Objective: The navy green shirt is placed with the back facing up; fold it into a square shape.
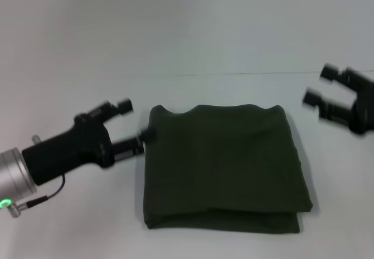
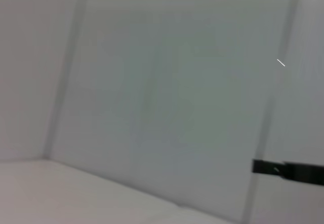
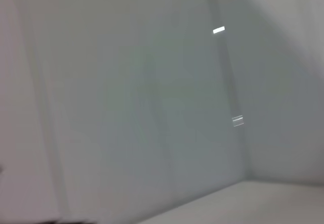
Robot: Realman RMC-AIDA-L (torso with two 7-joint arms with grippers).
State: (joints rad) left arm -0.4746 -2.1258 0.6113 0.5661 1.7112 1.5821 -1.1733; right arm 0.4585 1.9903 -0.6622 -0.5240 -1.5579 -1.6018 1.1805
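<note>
Shirt: the navy green shirt (image 1: 225,168) lies folded square, soft and limp; best pinched at edges. Left claw (image 1: 135,118) and right claw (image 1: 320,86) spread apart, empty.

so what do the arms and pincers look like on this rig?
Left pincer: matte black body with two stubby black fingers, mounted on a silver metal wrist cylinder that carries a green indicator light and a thin dark cable looping beneath. Right pincer: the same black two-finger design; only the black head shows at the frame edge, its wrist out of view. No markings are readable on either.
</note>
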